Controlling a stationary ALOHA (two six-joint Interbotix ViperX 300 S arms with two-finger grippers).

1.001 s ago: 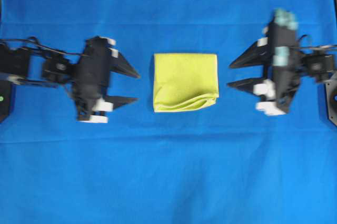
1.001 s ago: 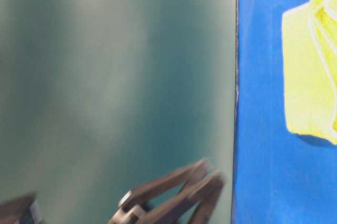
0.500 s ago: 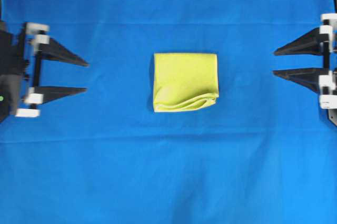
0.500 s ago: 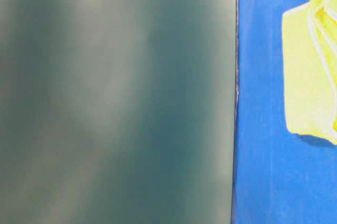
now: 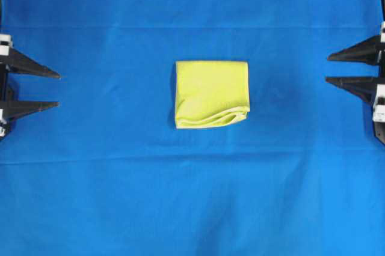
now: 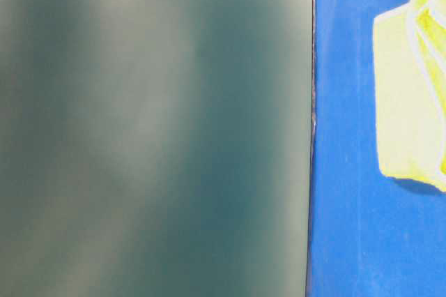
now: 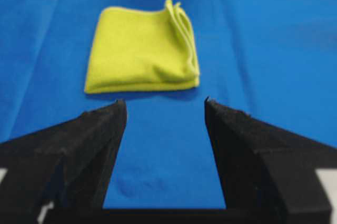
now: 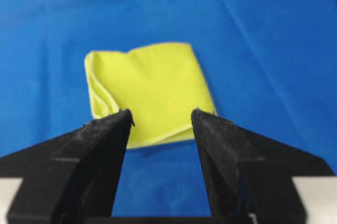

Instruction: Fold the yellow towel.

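1. Overhead view: bright yellow microfibre towel [image 5: 212,94] lies at frame centre on the large blue table cloth [image 5: 192,196], folded into a compact, roughly square stack.
2. Top, left and right edges of the stack read straight. The lower edge is wavy, with layered hems showing toward the lower right corner.
3. Left gripper [image 5: 58,91], black with tapered wedge fingers, sits at the far left edge of the overhead view, tips pointing right toward the towel. Its two fingers stand apart with bare blue cloth between them; nothing is held.
4. Right gripper [image 5: 328,68], same black wedge build, sits at the far right edge, tips pointing left. Its fingers are also spread, nothing between them.
5. Both grippers are well apart from the towel, one on each side, with open blue cloth in between.
6. Left wrist view: black fingers [image 7: 95,134] fill the bottom of the frame, gap clear. The towel [image 7: 139,50] lies beyond them in the upper middle, stacked hem edges on its right side.
7. Right wrist view: fingers [image 8: 224,145] along the bottom, parted. The towel [image 8: 150,84] appears in the gap and above it at mid-frame, pale stitched hem curling along its left and lower edges.
8. Table-level view: a blurred grey-green surface [image 6: 153,130] covers the left two thirds. Blue cloth runs down the right strip, with the towel [image 6: 408,95] at the right edge, cut off by the frame.
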